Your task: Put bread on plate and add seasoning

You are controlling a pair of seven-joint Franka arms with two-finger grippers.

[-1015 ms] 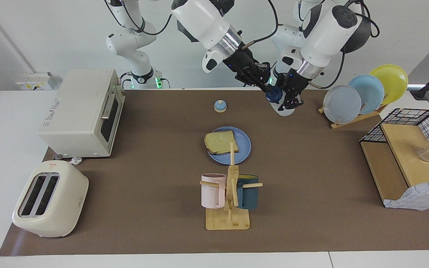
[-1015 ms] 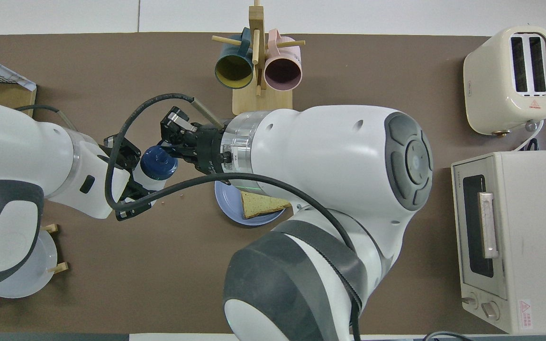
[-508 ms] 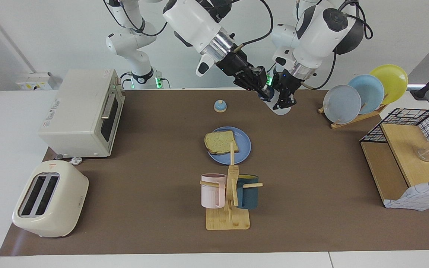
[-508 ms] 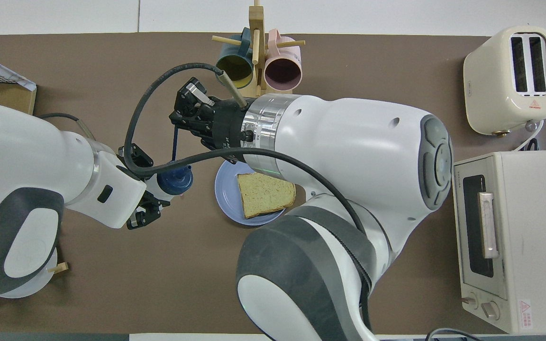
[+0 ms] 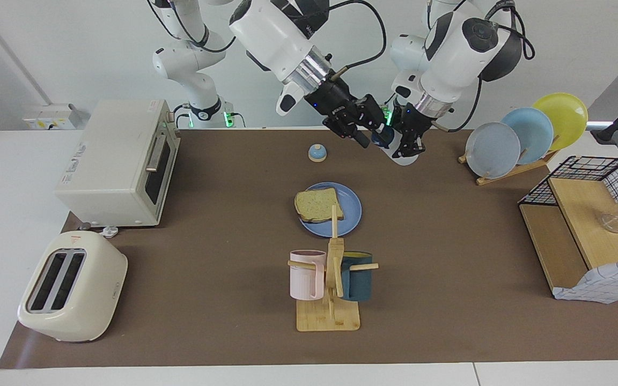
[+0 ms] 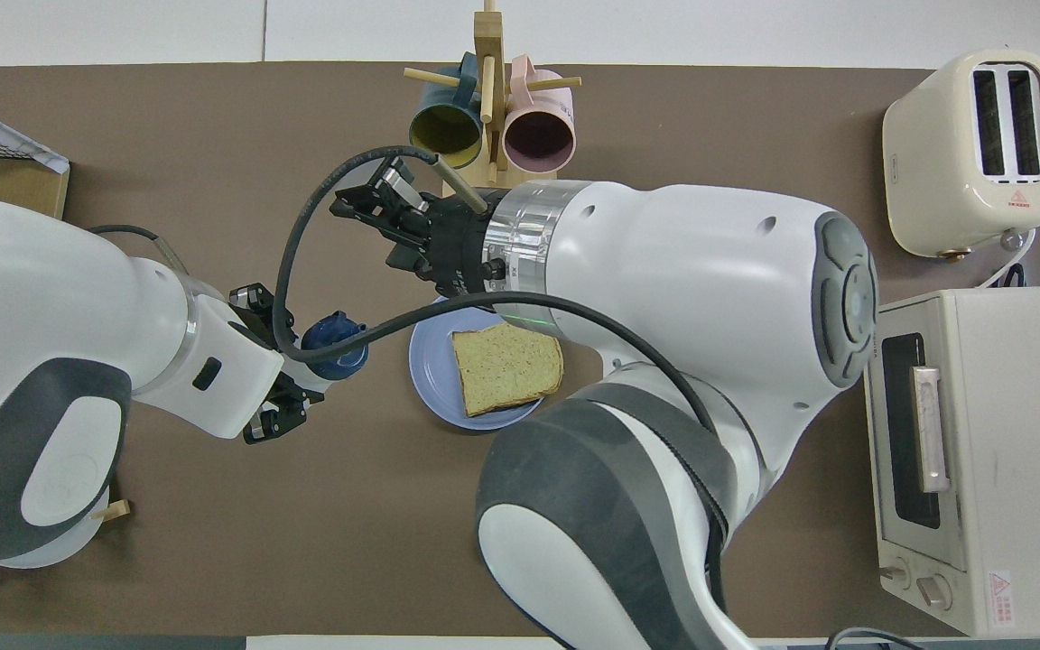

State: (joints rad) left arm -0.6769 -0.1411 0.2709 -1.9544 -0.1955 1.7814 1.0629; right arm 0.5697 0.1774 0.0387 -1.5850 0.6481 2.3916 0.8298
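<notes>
1. The bread (image 5: 318, 205) lies flat on the plate (image 5: 351, 214), on the part of the plate toward the right arm's end and a little nearer the robots. One of its straight edges faces the mug rack (image 5: 330, 289); its crust overhangs the plate rim slightly in the facing view.
2. The plate sits mid-table, between the bell (image 5: 317, 153) and the mug rack.
3. The left gripper (image 5: 406, 143) is clamped on the bottle (image 5: 395, 147), held up in the air over the middle of the mat's depth, toward the left arm's end from the bell.
4. The bottle is tilted: its long axis leans, the blue cap (image 6: 332, 332) pointing up and toward the right gripper, the pale body slanting down under the left fingers (image 5: 415, 140). From overhead the cap shows just beside the plate rim, not over the bread.
5. The right gripper (image 5: 361, 134) hangs in the air just beside the cap, between bell and bottle in the facing view. Its fingers (image 6: 385, 190) are well open, with nothing between them; it does not touch the cap.
6. The oven (image 5: 121, 161) and toaster (image 5: 70, 287) stand at the right arm's end; the plate rack (image 5: 523, 142) and wire basket (image 5: 588, 214) at the left arm's end.
</notes>
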